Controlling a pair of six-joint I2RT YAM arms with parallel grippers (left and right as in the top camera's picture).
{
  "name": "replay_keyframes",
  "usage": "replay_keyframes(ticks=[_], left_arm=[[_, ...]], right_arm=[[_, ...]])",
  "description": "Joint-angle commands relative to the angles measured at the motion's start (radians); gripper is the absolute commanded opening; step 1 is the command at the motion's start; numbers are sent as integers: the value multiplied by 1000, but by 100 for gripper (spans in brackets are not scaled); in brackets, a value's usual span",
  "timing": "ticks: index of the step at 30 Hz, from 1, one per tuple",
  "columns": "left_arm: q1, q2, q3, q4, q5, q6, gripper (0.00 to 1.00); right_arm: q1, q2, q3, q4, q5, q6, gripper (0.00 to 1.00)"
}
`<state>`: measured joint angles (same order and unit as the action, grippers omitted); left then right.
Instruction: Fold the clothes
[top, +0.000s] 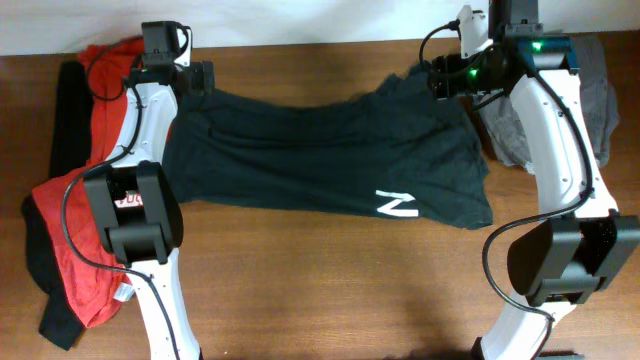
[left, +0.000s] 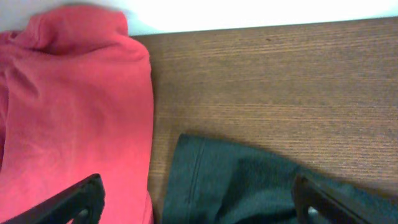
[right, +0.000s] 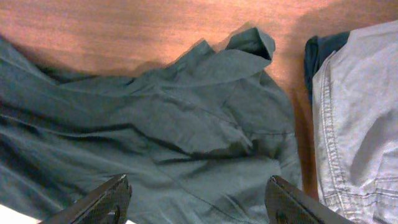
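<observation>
While the wrist views crop their tips, left gripper (left: 202, 208) and right gripper (right: 199, 208) gape wide, empty, over the dark T-shirt (top: 320, 160); lettering (top: 397, 204) mostly hidden, five o'clock.

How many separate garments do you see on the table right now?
4: dark-green T-shirt spread mid-table, red T-shirt heaped far left, black garment partly under it, grey garment far right. More may hide under the piles.

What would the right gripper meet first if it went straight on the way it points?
Most likely the crumpled dark-green cotton T-shirt, which fills the view ahead of the open right gripper. The light-grey stitched garment lies off to one side of that line. The gripper's height above the fabric is unclear.
</observation>
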<state>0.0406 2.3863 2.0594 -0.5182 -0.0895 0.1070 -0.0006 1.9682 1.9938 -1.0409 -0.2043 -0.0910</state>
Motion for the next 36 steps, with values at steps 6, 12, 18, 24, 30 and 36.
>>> replay_keyframes(ticks=[6,12,18,24,30,36], left_arm=[[2,106,5,5,0,23,89],[10,117,5,42,-1,31,89],[10,127,5,63,10,31,89],[8,163,5,63,49,30,80],[7,202,5,62,53,29,76],[7,225,5,66,53,13,47]], right_arm=[[28,2,13,-3,5,-10,73],[28,2,12,-24,5,-10,73],[28,2,8,-30,5,-10,73],[27,2,8,-38,5,-10,73],[27,2,8,-59,5,-10,73],[27,2,8,-60,5,-10,73]])
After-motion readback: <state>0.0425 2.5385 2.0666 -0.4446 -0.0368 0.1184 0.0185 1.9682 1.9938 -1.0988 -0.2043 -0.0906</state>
